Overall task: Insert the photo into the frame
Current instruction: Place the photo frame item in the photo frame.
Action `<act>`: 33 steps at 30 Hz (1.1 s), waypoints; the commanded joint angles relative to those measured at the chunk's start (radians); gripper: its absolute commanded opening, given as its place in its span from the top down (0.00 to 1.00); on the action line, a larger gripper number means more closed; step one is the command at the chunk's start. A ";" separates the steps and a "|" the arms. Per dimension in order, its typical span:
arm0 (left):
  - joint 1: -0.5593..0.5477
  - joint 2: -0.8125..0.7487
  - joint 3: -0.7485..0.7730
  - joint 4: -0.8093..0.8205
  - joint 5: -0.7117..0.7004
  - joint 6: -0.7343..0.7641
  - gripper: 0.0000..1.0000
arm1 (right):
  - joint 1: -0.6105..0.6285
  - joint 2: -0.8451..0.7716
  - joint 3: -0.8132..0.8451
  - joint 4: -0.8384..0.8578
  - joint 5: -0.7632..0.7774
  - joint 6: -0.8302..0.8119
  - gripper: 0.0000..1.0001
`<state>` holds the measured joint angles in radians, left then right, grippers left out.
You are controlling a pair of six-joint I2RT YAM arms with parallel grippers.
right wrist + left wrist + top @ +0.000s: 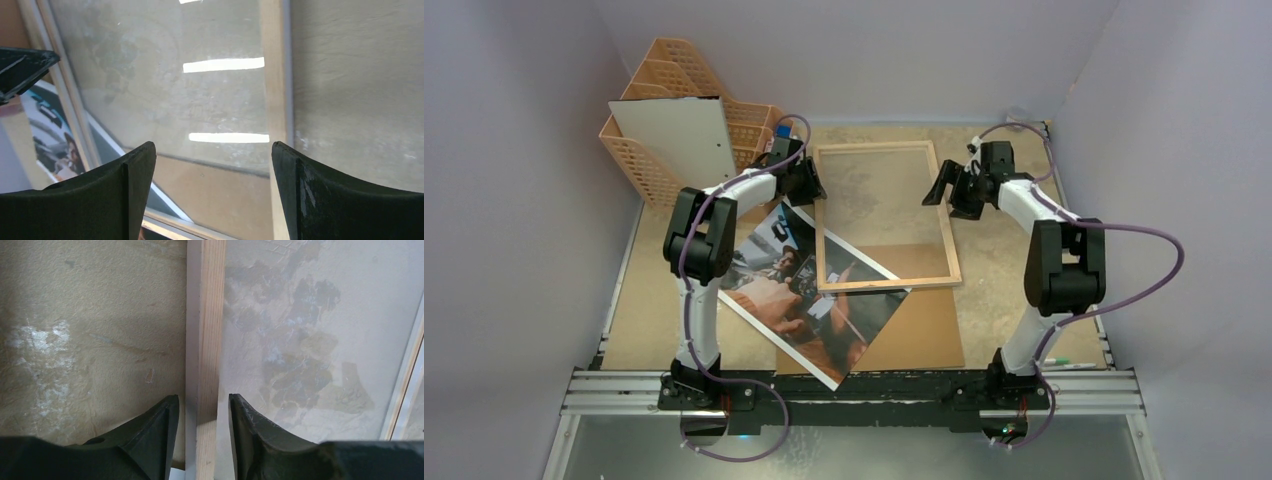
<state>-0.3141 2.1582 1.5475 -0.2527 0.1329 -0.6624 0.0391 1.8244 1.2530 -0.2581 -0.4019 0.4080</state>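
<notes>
You have one photo (794,310), one picture frame (889,282), one brown fibreboard sheet (929,335), one peach lattice file organiser (637,165), one white panel (684,135), and two grippers: the left gripper (809,185) and the right gripper (949,200).

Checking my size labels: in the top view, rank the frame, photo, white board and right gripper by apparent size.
1. frame and photo: look alike, photo partly covered, so unranked.
2. white board, standing tilted.
3. right gripper.

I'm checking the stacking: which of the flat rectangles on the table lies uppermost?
The frame: its wooden near rail crosses over both the photo and the brown board.
</notes>
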 commanded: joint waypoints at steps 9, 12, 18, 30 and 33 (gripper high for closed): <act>0.013 -0.002 0.034 0.000 0.060 -0.003 0.51 | 0.005 0.005 0.015 -0.096 0.242 -0.076 0.12; 0.013 0.011 0.034 0.010 0.109 -0.019 0.51 | 0.005 0.021 0.014 -0.088 0.188 -0.090 0.12; 0.013 0.032 0.036 0.070 0.230 -0.050 0.51 | 0.005 0.064 0.024 -0.078 0.068 -0.078 0.13; -0.026 0.052 0.020 0.197 0.390 -0.117 0.51 | -0.031 0.020 -0.034 -0.029 0.184 0.050 0.17; -0.053 0.055 0.015 0.196 0.370 -0.125 0.51 | -0.066 -0.008 -0.065 -0.017 0.238 0.086 0.18</act>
<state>-0.3035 2.2097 1.5524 -0.1238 0.4191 -0.7433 0.0097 1.8778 1.2255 -0.2939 -0.2211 0.4141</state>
